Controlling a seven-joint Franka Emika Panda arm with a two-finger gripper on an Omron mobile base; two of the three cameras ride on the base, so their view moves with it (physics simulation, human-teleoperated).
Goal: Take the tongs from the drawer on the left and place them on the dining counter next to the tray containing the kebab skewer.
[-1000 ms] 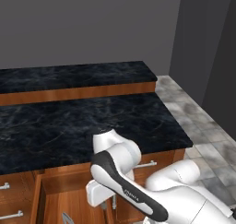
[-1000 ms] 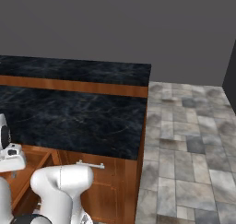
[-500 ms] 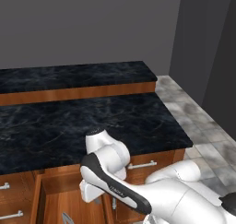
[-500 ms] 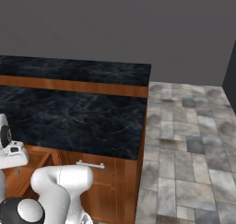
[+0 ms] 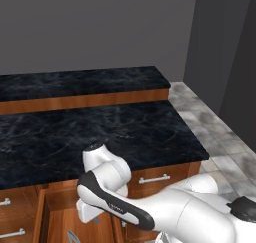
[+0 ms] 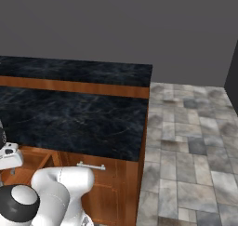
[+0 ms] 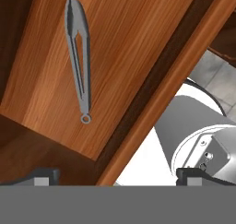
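Tongs [image 7: 78, 57] lie flat on the plain wooden floor of the open drawer [image 7: 120, 48], seen in the hand view toward the upper left, their small ring end pointing down the picture and the two arms running up and slightly left. They rest alone, apart from the drawer's walls. The gripper [image 7: 117, 174] hangs above the drawer with its two dark fingertips [image 7: 44, 174] spread wide at the bottom corners, nothing between them and well clear of the tongs. In the left base view, the arm [image 5: 115, 207] bends low over the open drawer, in front of the black marble counter [image 5: 100, 132]. To the right, grey stone floor tiles [image 6: 186, 146] stretch away.
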